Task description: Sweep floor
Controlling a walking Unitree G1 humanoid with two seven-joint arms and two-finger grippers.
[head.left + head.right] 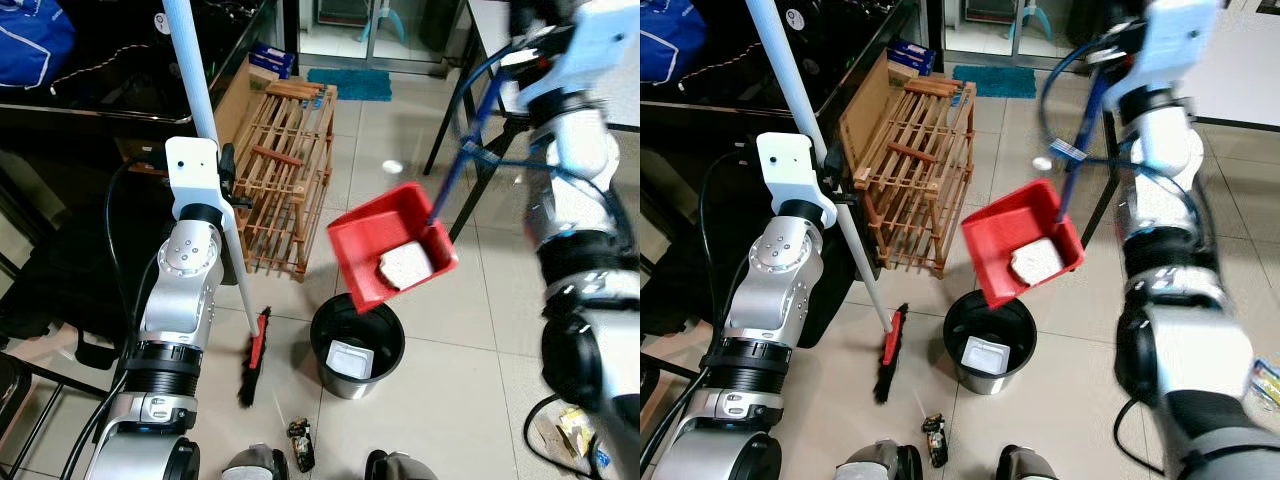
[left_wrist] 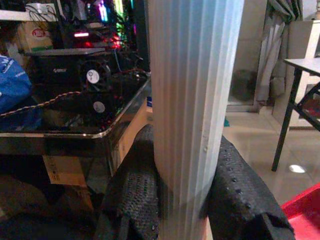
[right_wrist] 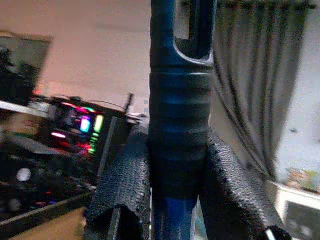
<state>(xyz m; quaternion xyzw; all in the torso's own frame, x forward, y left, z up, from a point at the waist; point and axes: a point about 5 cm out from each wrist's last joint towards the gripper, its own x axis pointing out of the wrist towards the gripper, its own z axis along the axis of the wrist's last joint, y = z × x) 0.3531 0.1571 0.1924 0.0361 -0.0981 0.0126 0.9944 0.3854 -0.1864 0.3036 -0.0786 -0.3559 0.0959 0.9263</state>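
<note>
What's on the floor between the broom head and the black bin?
Nothing: bare tile separates the broom head from the bin, as the left eye view shows. The dustpan hangs tilted above the bin.

Dustpan (image 1: 390,245) above bin (image 1: 357,345), broom head (image 1: 255,357) to its left

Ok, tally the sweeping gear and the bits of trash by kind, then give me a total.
Brooms: 1, the broom held by the left gripper
Dustpans: 1, the red dustpan held by the right gripper
Bins: 1, the black bin
Trash pieces: 2, white piece in dustpan, white piece in bin
Total: 5
</note>
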